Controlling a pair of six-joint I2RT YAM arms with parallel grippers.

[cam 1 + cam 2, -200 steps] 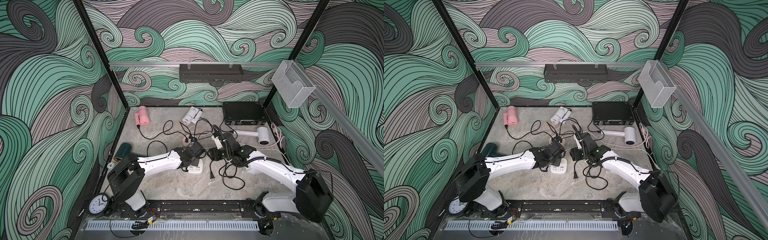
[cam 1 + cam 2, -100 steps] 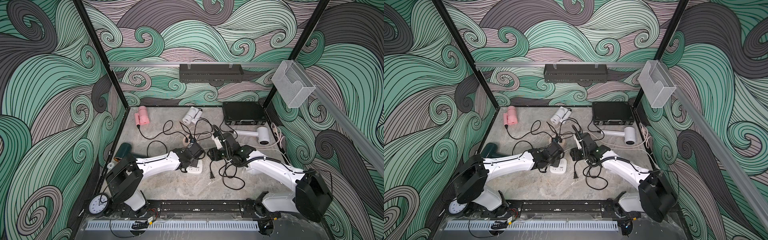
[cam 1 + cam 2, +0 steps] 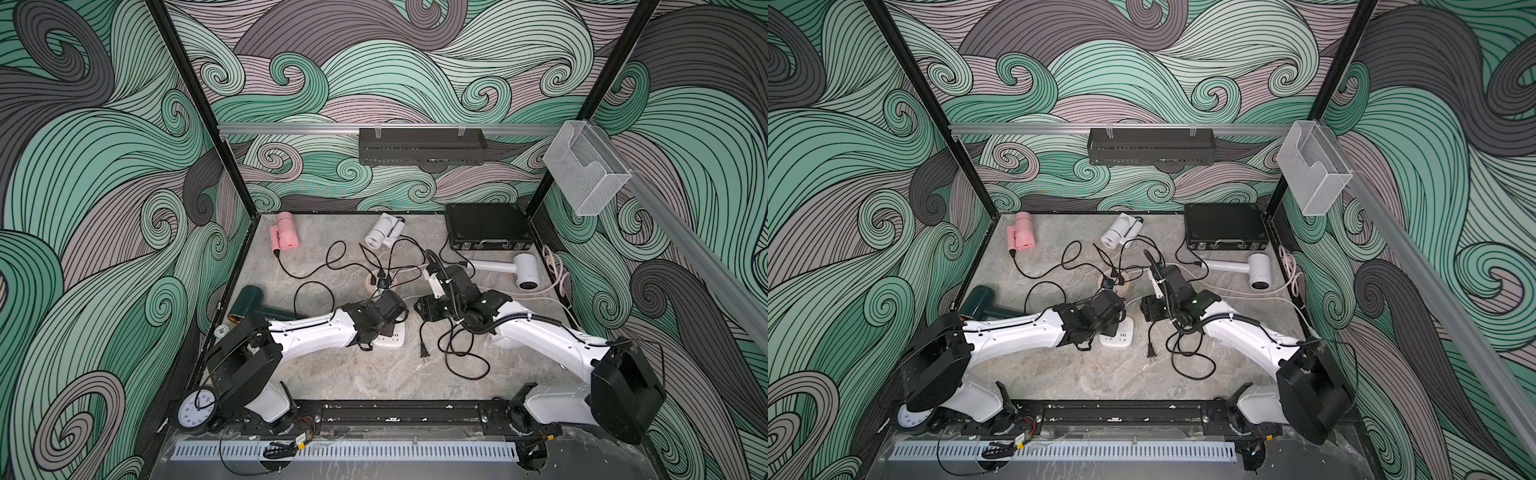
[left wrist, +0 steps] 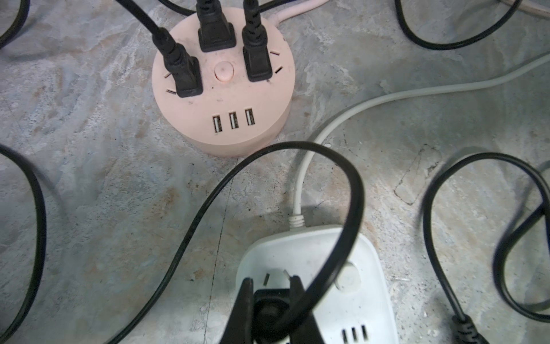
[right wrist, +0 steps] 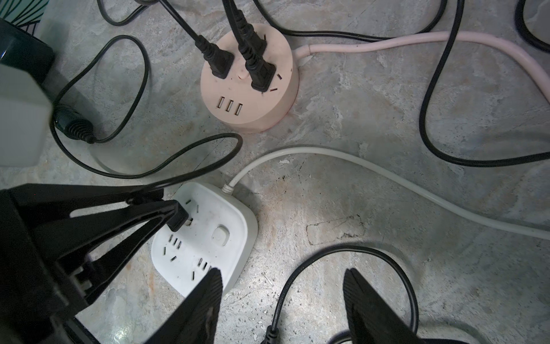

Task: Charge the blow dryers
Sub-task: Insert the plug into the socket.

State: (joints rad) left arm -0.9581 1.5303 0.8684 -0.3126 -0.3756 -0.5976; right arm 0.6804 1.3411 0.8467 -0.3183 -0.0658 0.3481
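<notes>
My left gripper [image 4: 270, 295] is shut on a black plug [image 4: 269, 300] at a socket of the square white hub [image 4: 366, 297]. In the right wrist view the plug [image 5: 178, 219] meets the hub [image 5: 220, 253] near its corner. My right gripper [image 5: 284, 272] hangs open beside that hub, over a loose black cord [image 5: 279, 300]. Both top views show a pink blow dryer [image 3: 284, 232], a white one [image 3: 380, 232] at the back, another white one [image 3: 523, 270] at the right and a dark green one [image 3: 249, 301] at the left. Another plug [image 3: 424, 352] lies loose.
The round peach hub [image 4: 238, 134] holds three black plugs. Black cords loop across the floor around both hubs. A black case [image 3: 486, 226] sits at the back right, a clock [image 3: 197, 409] at the front left, and a pink cable [image 3: 555, 270] by the right wall.
</notes>
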